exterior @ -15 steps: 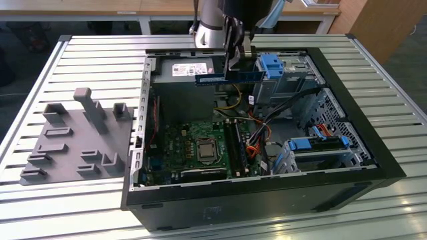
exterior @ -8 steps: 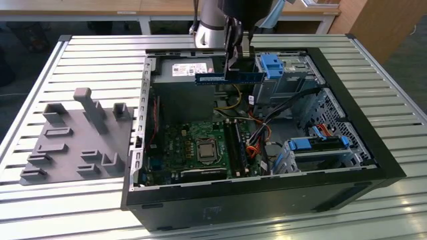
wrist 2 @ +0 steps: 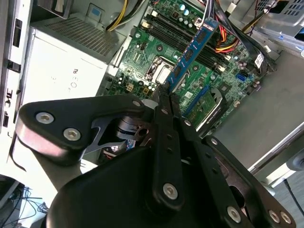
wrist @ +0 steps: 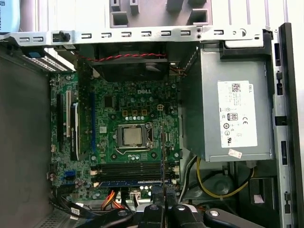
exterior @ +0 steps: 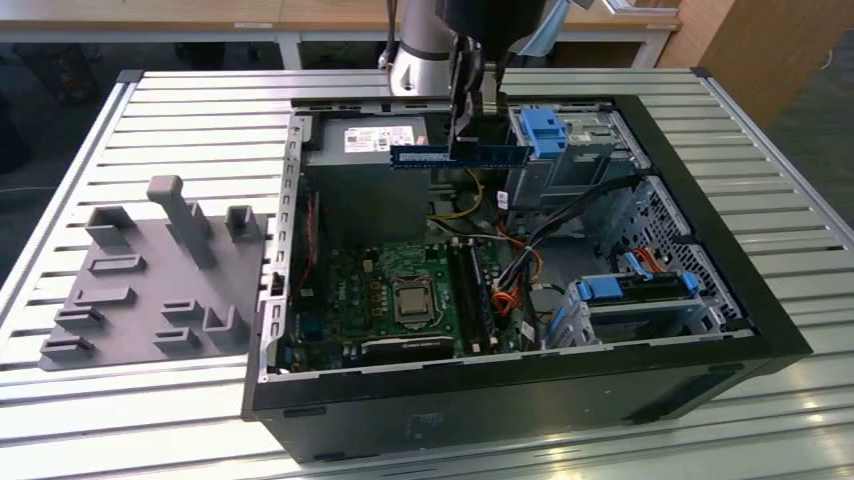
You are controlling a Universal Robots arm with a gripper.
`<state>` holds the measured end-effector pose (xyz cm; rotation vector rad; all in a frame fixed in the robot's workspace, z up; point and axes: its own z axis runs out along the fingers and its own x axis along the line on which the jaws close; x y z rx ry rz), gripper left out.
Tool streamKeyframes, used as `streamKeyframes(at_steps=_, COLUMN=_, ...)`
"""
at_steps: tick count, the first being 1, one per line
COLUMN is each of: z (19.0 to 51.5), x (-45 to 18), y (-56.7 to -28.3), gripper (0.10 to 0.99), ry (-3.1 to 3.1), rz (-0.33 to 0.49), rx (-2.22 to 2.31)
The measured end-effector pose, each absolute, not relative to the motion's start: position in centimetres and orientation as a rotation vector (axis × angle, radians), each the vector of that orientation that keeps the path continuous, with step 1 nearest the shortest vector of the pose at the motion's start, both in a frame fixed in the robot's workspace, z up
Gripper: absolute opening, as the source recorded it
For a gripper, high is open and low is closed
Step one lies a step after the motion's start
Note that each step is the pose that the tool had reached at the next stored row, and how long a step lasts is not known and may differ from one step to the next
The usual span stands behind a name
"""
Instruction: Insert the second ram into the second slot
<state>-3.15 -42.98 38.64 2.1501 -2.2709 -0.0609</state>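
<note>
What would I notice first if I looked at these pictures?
Probably the thin dark-blue circuit-board stick, pinched in the robot's black gripper and hanging over the open black computer case. Next, the green motherboard on the case floor below, and the grey holder plate on the slatted metal table at the exterior view's left.

The second ram (exterior: 427,156) is dark blue, the motherboard (exterior: 354,290) green, the case (exterior: 534,395) black, the drive-bay clip (exterior: 545,130) at its one o'clock light blue, the ribbed table (exterior: 200,120) silver.
</note>
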Motion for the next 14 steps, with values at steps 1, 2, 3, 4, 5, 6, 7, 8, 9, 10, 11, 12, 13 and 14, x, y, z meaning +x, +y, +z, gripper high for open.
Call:
streamKeyframes(at_steps=1, z=38.64, x=-3.15, y=-42.98, gripper=0.129, ry=-2.274, rz=-0.061, rx=2.147)
streamKeyframes(at_steps=2, z=38.64, x=-3.15, y=-42.98, gripper=0.129, ry=-2.277, rz=-0.061, rx=2.144)
streamKeyframes(at_steps=3, z=38.64, x=-3.15, y=-42.98, gripper=0.129, ry=-2.279, rz=-0.061, rx=2.141)
streamKeyframes(at_steps=4, z=38.64, x=-3.15, y=-42.98, gripper=0.129, ry=-2.282, rz=-0.061, rx=2.138)
streamKeyframes(at_steps=5, z=38.64, x=-3.15, y=-42.99, gripper=0.129, ry=-2.285, rz=-0.061, rx=2.135)
streamKeyframes(at_steps=6, z=38.64, x=-3.15, y=-42.99, gripper=0.129, ry=-2.288, rz=-0.061, rx=2.132)
streamKeyframes(at_steps=7, z=38.64, x=-3.15, y=-42.99, gripper=0.129, ry=-2.291, rz=-0.061, rx=2.129)
streamKeyframes(at_steps=8, z=38.64, x=-3.15, y=-42.99, gripper=0.129, ry=-2.294, rz=-0.061, rx=2.126)
streamKeyframes(at_steps=9, z=38.64, x=-3.15, y=-42.98, gripper=0.129, ry=-2.297, rz=-0.061, rx=2.123)
streamKeyframes(at_steps=10, z=38.64, x=-3.15, y=-42.99, gripper=0.129, ry=-2.299, rz=-0.061, rx=2.120)
streamKeyframes(at_steps=11, z=38.64, x=-3.15, y=-42.99, gripper=0.129, ry=-2.302, rz=-0.061, rx=2.118)
streamKeyframes(at_steps=12, z=38.64, x=-3.15, y=-42.98, gripper=0.129, ry=-2.305, rz=-0.061, rx=2.115)
streamKeyframes(at_steps=13, z=38.64, x=-3.15, y=-42.99, gripper=0.129, ry=-2.307, rz=-0.061, rx=2.112)
streamKeyframes(at_steps=14, z=38.64, x=-3.15, y=-42.99, gripper=0.129, ry=-2.309, rz=-0.061, rx=2.110)
